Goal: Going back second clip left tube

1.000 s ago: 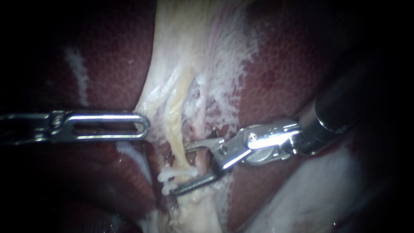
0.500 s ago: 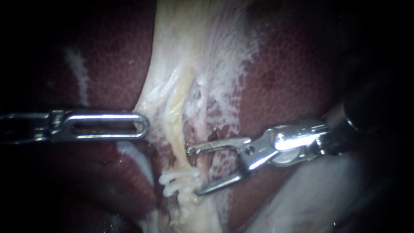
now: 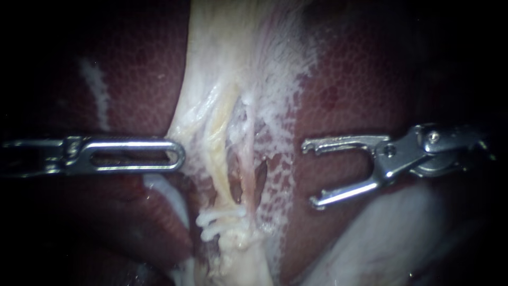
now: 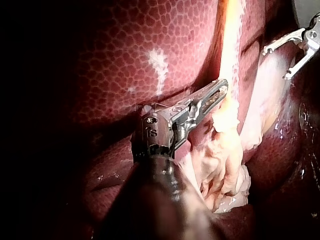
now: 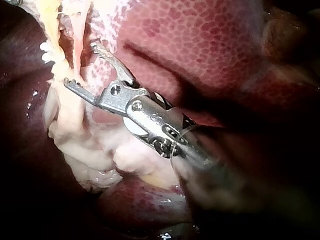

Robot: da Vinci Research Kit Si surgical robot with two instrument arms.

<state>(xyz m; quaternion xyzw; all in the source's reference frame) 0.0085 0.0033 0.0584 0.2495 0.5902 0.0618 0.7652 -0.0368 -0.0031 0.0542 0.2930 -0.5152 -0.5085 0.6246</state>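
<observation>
Pale yellow left tube (image 3: 214, 153) rises from the white clip (image 3: 219, 220). It looks soft, slippery and tearable, so it is probably best taken just above the clip. My right instrument (image 3: 309, 175), jaws spread and empty, hangs well apart from the clip.

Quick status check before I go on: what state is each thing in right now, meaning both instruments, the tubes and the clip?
Right instrument: jaws open, empty, over the liver, clear of both tubes.
Left instrument: lying level, tip at the pale tissue's edge.
Left tube: whole, clipped near its lower end.
Clip: shut across the left tube.
Right tube: whole, no clip seen on it.
</observation>
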